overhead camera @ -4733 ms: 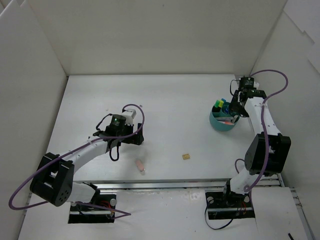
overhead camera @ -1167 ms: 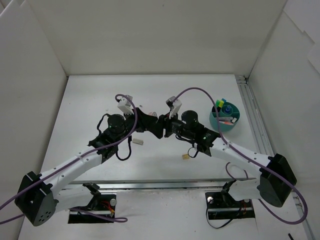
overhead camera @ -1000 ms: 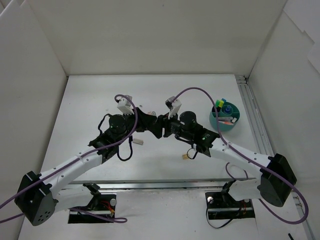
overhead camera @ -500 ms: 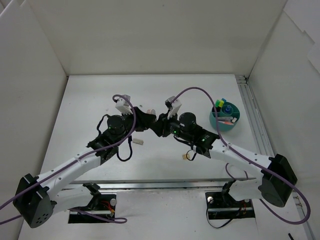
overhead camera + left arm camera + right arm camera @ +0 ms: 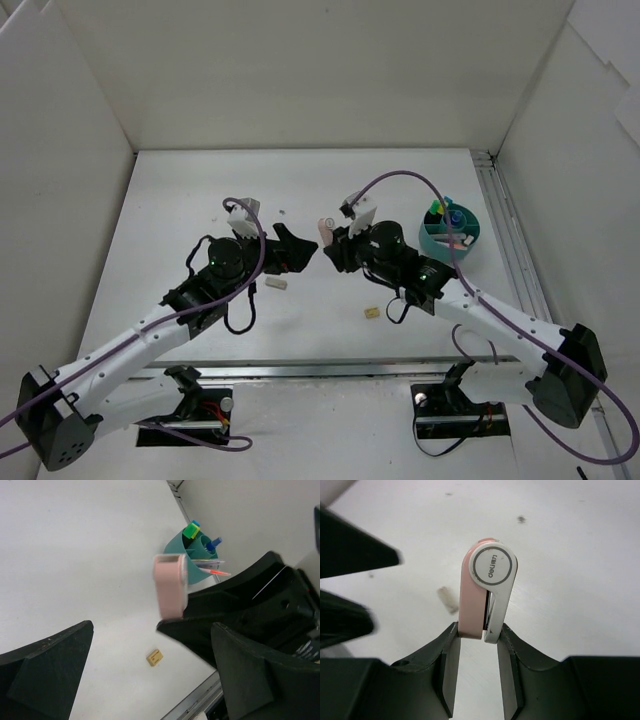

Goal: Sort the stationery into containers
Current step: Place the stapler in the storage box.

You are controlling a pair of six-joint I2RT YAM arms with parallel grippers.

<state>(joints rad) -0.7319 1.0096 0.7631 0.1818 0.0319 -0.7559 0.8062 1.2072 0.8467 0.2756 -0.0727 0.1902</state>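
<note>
Our right tool (image 5: 479,630) is clamped on the pink eraser (image 5: 487,590), held above the counter (image 5: 200,190). Our left tool (image 5: 297,245) gapes empty just beside it, we judge for a handover. That tub holds a green-capped highlighter (image 5: 190,530), blue-capped pen (image 5: 214,543) and pink pen (image 5: 217,572).

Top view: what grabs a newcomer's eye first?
Mid-table, the right tool pinches a pink-and-white plastic eraser right in front of the left tool, whose jaws stand wide open and empty. To the right, a small round teal plastic tub holds a green-capped highlighter and a blue-capped pen.
</note>
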